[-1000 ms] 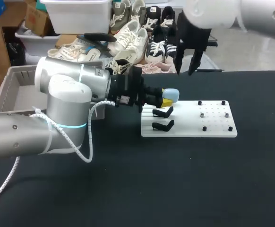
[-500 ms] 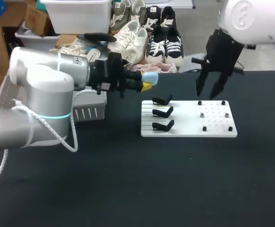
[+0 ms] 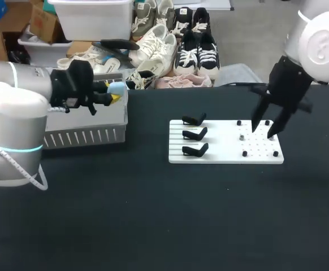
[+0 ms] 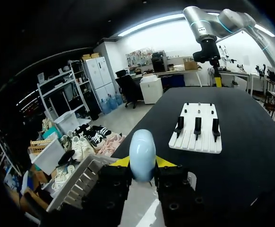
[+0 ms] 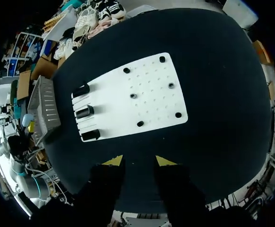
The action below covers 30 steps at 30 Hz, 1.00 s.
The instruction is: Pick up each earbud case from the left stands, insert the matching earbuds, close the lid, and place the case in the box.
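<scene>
blue case (image 4: 142, 150) in l gripper (image 4: 142, 162)

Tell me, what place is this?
Probably a robot lab: a black table, a white stand board, and a robot's left hand holding a blue earbud case by a grey box.

Furniture: one flat matte black table (image 3: 153, 226). In the head view its top spans 3 through 6 to 9 o'clock, far edge toward 12 o'clock.

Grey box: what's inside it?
Its inside looks empty where it shows, but the left arm covers most of the grey box. The left pincer holds a pale blue earbud case over its right end.
</scene>
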Tool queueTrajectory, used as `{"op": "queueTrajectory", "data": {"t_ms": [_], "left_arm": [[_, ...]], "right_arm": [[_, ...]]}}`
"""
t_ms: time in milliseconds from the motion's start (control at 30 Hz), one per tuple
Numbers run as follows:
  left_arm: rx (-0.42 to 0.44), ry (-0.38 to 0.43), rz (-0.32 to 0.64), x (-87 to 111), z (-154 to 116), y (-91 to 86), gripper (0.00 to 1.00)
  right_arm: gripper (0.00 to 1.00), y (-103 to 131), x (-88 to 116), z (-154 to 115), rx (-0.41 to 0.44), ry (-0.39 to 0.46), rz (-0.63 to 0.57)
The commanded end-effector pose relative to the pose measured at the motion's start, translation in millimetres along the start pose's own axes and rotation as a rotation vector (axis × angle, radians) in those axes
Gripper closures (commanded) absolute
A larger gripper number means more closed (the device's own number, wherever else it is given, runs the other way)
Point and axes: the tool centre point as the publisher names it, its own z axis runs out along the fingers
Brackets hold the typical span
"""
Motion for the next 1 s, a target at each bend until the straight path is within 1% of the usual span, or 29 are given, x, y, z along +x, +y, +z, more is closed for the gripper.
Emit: {"op": "queueTrajectory", "data": {"t_ms": [33, 133, 267, 367, 667, 700, 733, 767, 800, 833, 933, 1000], "left_arm": [[0.005, 0.06, -0.015, 13.4, -12, 10.7, 1.0], [0.016, 0.103, -0.036, 30.1, -10, 19.9, 1.0], [0.04, 0.15, -0.075, 47.6, -5, 23.1, 1.0], [0.045, 0.149, -0.116, 60.4, -1, 24.7, 1.0], [0.071, 0.167, -0.195, 83.5, 10, 25.0, 1.0], [0.073, 0.172, -0.199, 83.6, 9, 24.8, 0.85], [0.079, 0.17, -0.203, 83.6, 9, 24.6, 0.64], [0.089, 0.162, -0.206, 82.4, 10, 22.8, 0.31], [0.09, 0.161, -0.203, 80.7, 9, 22.2, 0.07], [0.094, 0.157, -0.201, 81.4, 8, 24.1, 0.0], [0.083, 0.144, -0.193, 79.8, 1, 30.2, 0.0], [0.062, 0.128, -0.184, 70.8, -5, 30.0, 0.0]], "right_arm": [[0.64, -13, 10, -4, -0.023, -0.166, 0.02], [0.64, -18, 12, -5, -0.023, -0.169, 0.038], [0.64, -22, 14, -5, -0.022, -0.167, 0.055], [0.63, -22, 14, -2, -0.019, -0.16, 0.058], [0.63, -18, 14, 1, -0.015, -0.144, 0.05], [0.63, -17, 14, 1, -0.014, -0.144, 0.048], [0.63, -17, 14, 1, -0.013, -0.143, 0.046], [0.63, -17, 13, 0, -0.013, -0.144, 0.045], [0.63, -17, 13, 0, -0.012, -0.145, 0.044], [0.63, -17, 12, -2, -0.011, -0.147, 0.042], [0.63, -19, 9, -8, -0.025, -0.168, 0.031], [0.62, -19, 7, -14, -0.007, -0.186, 0.019]]}}
